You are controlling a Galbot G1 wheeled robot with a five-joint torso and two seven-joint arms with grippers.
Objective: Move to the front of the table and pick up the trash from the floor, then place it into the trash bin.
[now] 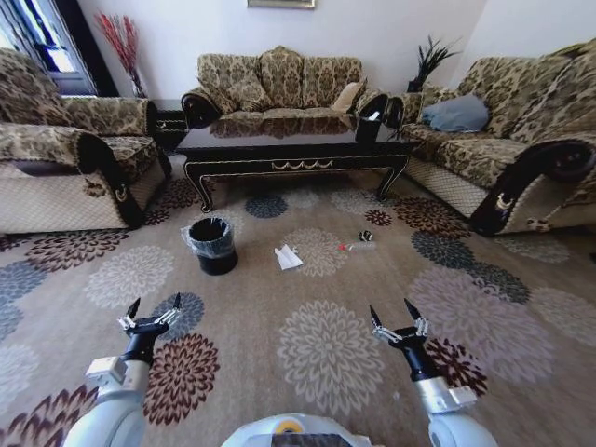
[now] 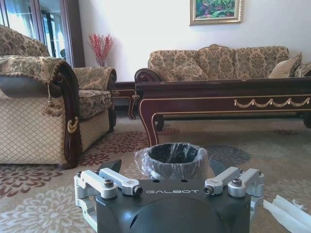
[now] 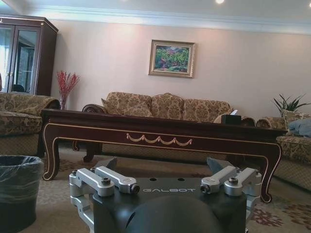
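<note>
Position: I sit back on the flowered carpet [image 1: 307,358], facing the table [image 1: 293,144] from well off.
Table: long, dark and glossy, gold scroll on its apron; sofas stand behind it and on both sides.
Bin: the bin [image 1: 213,245] stands on the carpet in front of the table's left end, grey liner folded over its rim. In the left wrist view I see it just beyond my left tool, mouth open.
Paper: the paper [image 1: 288,257] lies flat on the carpet, just to the right of the bin and apart from it.
Wrapper: the wrapper [image 1: 357,246] lies farther right, a red tip at one end.
Ball: the ball [image 1: 366,236] sits just beside the wrapper, on the table side; I think they are not touching, but it is too small for me to be sure.
Left tool: my left tool [image 1: 154,307] hovers well above the carpet, prongs spread wide, holding nothing, aimed toward the bin.
Right tool: my right tool [image 1: 394,312] hovers at the same height on the other side, prongs wide, holding nothing, pointing at the table's apron.
Spacing: all three bits of trash lie between my tools and the table, well ahead of both.
</note>
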